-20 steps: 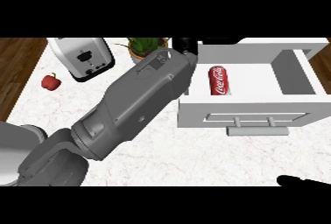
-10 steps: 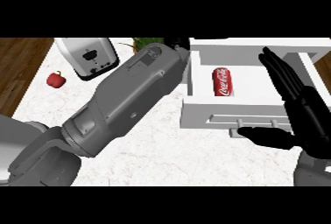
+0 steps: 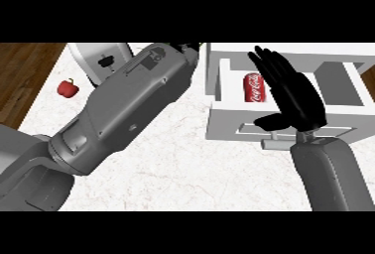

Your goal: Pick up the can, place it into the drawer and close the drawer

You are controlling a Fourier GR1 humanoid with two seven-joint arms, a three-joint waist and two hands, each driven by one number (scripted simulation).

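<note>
A red can point(image 3: 253, 88) lies on its side inside the open white drawer point(image 3: 233, 126), near its left wall. My right hand point(image 3: 295, 95) is open, its straight fingers stretched over the drawer just right of the can. Its thumb point(image 3: 270, 121) lies against the drawer's front, above the handle point(image 3: 278, 144). My left forearm point(image 3: 135, 96) runs diagonally from the lower left to the top middle. Only a dark tip of the left hand point(image 3: 180, 46) shows at the top edge, left of the drawer.
A grey toaster point(image 3: 102, 60) stands at the back left of the white marble counter point(image 3: 176, 173), partly behind my left forearm. A red pepper point(image 3: 67, 88) lies near the counter's left edge, with wooden floor point(image 3: 22, 74) beyond it.
My right hand has come up from the lower right corner and now reaches over the drawer beside the can. The left forearm has shifted to the left. The can stays in the drawer.
</note>
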